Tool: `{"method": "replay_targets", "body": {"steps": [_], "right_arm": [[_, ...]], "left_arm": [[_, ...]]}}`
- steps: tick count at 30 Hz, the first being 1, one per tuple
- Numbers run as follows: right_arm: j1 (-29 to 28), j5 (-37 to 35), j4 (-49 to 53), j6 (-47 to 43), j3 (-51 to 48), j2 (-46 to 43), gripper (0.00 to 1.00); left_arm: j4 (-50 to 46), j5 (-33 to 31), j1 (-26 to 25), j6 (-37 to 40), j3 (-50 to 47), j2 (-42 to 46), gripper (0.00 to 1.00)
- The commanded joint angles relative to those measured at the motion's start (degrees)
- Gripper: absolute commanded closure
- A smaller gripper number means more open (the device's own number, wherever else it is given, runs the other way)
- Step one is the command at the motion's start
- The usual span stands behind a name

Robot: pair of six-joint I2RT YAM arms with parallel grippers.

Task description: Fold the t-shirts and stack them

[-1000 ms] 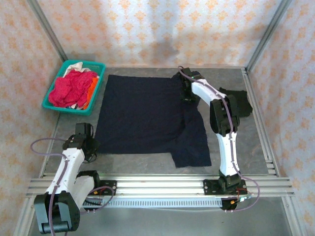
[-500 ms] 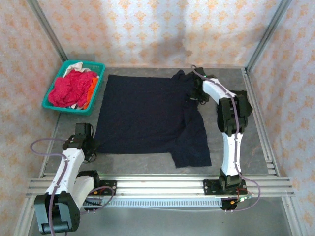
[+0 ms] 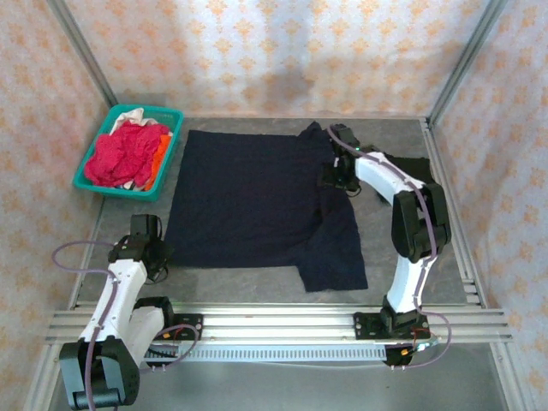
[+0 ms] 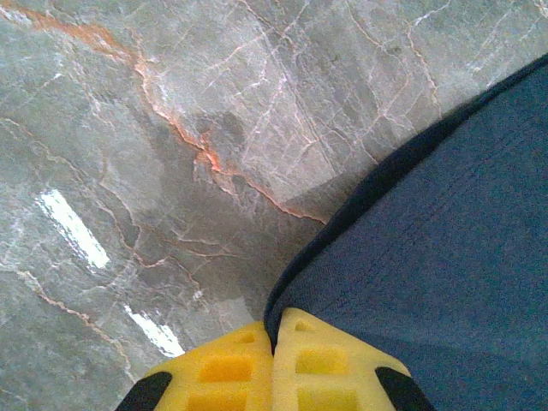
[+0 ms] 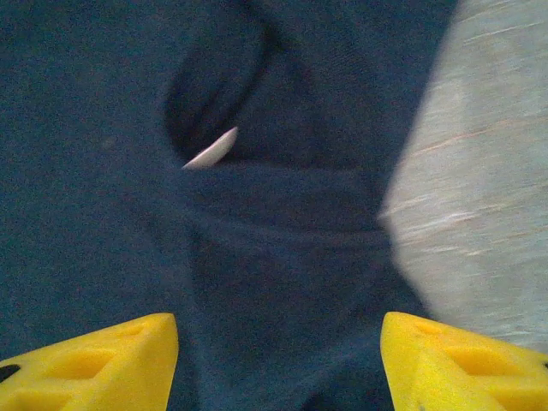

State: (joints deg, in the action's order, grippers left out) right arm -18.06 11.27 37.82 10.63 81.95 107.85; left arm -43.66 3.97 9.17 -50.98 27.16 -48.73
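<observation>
Navy t-shirt [image 3: 248,201] spread flat between the table's [image 3: 454,248] far and near edges; left gripper [image 4: 274,330] closed at its near-left corner, likely anchoring it; right gripper [image 5: 278,342] wide open over far-right fold, probably to grasp

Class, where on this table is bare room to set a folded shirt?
Bare table: near right, between the right arm and the side rail; left, between basket and left gripper. Crowded: far right, around the black t-shirt; the navy t-shirt covers the middle.
</observation>
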Motion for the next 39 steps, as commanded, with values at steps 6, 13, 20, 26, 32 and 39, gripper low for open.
{"method": "replay_targets", "body": {"steps": [6, 13, 20, 26, 32, 39], "right_arm": [[-5.1, -6.9, 3.4, -1.1, 2.9, 6.1, 0.42], [-4.4, -13.1, 6.9, -1.6, 4.6, 7.4, 0.71], [0.5, -14.4, 3.3, 0.8, -1.3, 0.3, 0.98], [5.5, -13.6, 2.3, 1.2, -5.3, -2.8, 0.95], [8.4, -13.8, 3.9, 3.9, -6.4, -2.9, 0.91], [8.5, -2.8, -5.3, 5.9, -14.2, -14.0, 0.21]], "left_arm": [[-1.5, -2.3, 0.4, -0.5, 0.9, 0.5, 1.0], [-2.5, -3.0, 0.4, -0.3, 0.7, 2.3, 1.0], [-2.2, -2.6, 0.4, -0.6, 0.1, 2.6, 1.0], [-2.7, -2.9, 0.4, -0.5, 0.3, 3.0, 1.0], [-2.5, -2.8, 0.4, -0.7, 0.3, 3.2, 1.0], [-2.5, -2.8, 0.4, -0.3, 0.4, 2.8, 1.0]]}}
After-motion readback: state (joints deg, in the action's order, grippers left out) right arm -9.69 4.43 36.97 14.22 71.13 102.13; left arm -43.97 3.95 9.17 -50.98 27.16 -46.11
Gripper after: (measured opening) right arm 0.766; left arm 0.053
